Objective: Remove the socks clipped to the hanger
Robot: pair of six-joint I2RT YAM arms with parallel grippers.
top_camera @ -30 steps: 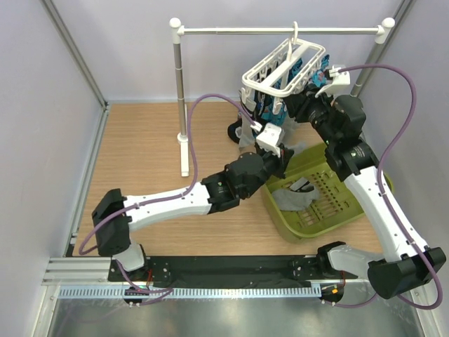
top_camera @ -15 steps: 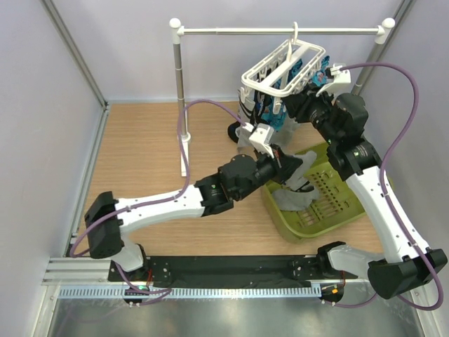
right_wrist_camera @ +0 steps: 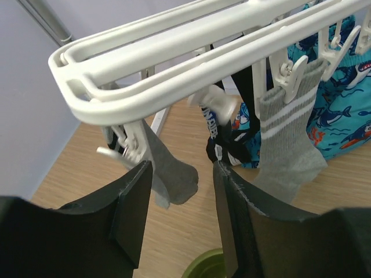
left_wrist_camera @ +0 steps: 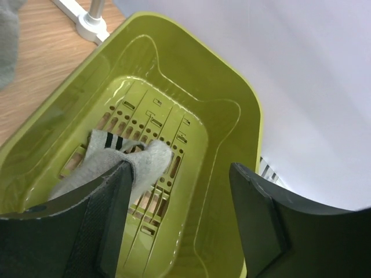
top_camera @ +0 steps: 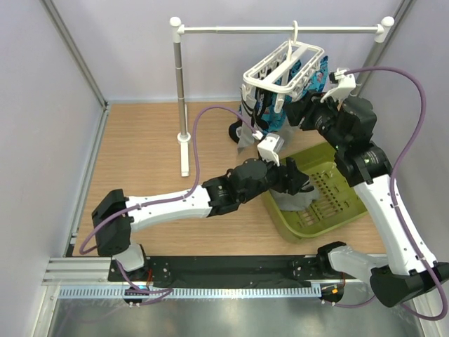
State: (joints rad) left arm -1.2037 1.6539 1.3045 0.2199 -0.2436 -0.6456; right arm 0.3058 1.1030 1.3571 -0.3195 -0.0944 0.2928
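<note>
- The hanger [top_camera: 284, 70], a white plastic frame with small pegs, hangs by its hook from the bar of the white rail stand [top_camera: 280, 30], at the far right of the tabletop [top_camera: 147, 154].
- Several socks are clipped under the frame. In the right wrist view a grey sock with white bands [right_wrist_camera: 288, 139] hangs from one peg, a black sock [right_wrist_camera: 229, 139] with white marks hangs beside it, and a plain grey sock [right_wrist_camera: 168, 171] hangs from a peg nearer the corner of the frame.
- A blue cloth with shark print [right_wrist_camera: 339, 116] hangs behind these socks on the same frame.
- The right tool [right_wrist_camera: 181, 171] is just beside the hanger, below the edge of the frame. Its two fingers are spread apart and nothing is between them.
- A green basket [top_camera: 344, 210] with a slotted bottom stands on the tabletop, nearer to the arms than the hanger.
- One grey sock with dark bands [left_wrist_camera: 124, 159] lies on the bottom of this basket, free from any peg.
- The left tool [left_wrist_camera: 181, 174] is over the basket. It is released, with a wide gap between the fingers that holds nothing. One finger covers part of the sock in the wrist view; I cannot tell if it touches it.
</note>
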